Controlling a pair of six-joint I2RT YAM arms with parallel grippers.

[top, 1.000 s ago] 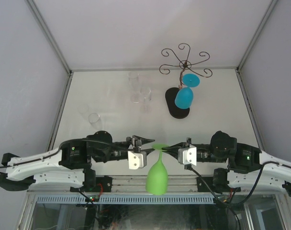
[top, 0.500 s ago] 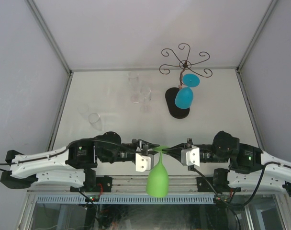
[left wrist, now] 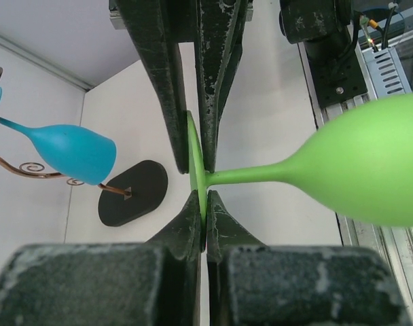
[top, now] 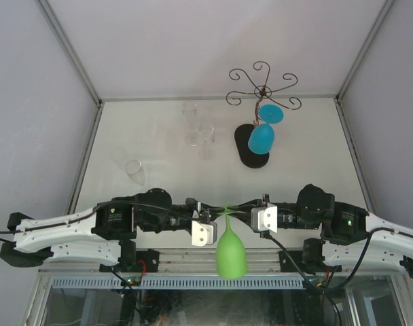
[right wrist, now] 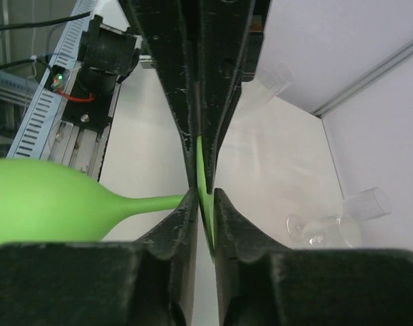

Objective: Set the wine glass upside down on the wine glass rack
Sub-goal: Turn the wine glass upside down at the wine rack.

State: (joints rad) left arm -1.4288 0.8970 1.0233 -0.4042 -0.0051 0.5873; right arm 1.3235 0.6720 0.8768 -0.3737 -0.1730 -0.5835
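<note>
The green plastic wine glass (top: 230,250) is held bowl-down at the bottom middle of the frame. Its foot has just been clamped by the left tool (top: 217,212), and it is clamped by the right tool (top: 235,209) too. A hand-over towards the brown wire rack (top: 261,88), upper right, looks ready.

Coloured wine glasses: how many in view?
2. The green glass hangs bowl-down at the near edge, foot pinched by the left pincer and right pincer. The blue glass hangs upside down on the rack at the far side. None seem hidden.
</note>
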